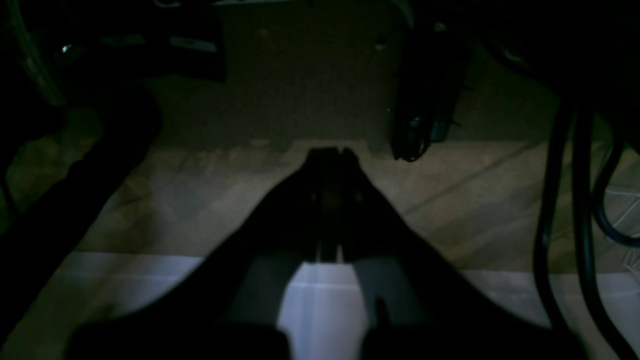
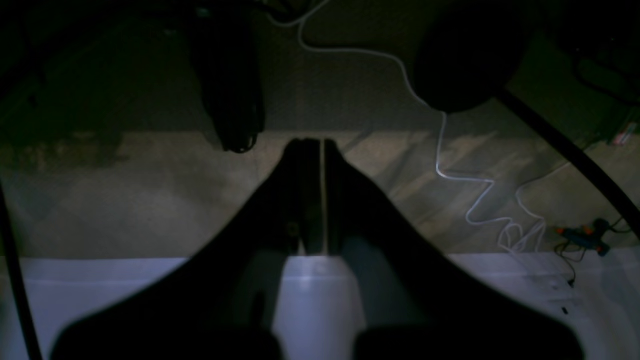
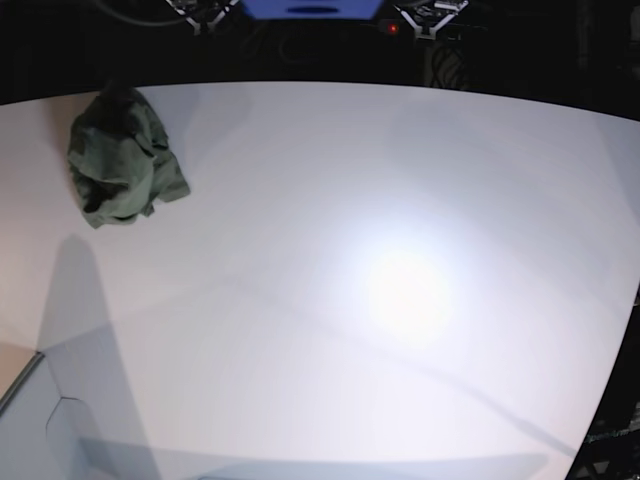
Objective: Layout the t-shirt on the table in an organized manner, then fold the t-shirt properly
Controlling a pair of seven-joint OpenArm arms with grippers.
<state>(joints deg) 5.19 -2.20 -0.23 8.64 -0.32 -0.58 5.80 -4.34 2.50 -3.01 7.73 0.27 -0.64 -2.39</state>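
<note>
Resting hands: left hand (image 1: 331, 150) closed on nothing; right hand (image 2: 311, 141) likewise closed, empty (both poke past the edge, above the floor)
Surface (image 3: 400, 300): white
T-shirt (image 3: 122, 157): crumpled heap, far left corner

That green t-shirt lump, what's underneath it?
The t-shirt sits crumpled near the white table's far corner. Bare tabletop shows all around it. Whatever its bunched folds cover is hidden, and no claw touches it.

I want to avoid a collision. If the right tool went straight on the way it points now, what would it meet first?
The right tool, shut, points past the table edge toward the floor. The way looks free until the floor, though depth is unclear.
</note>
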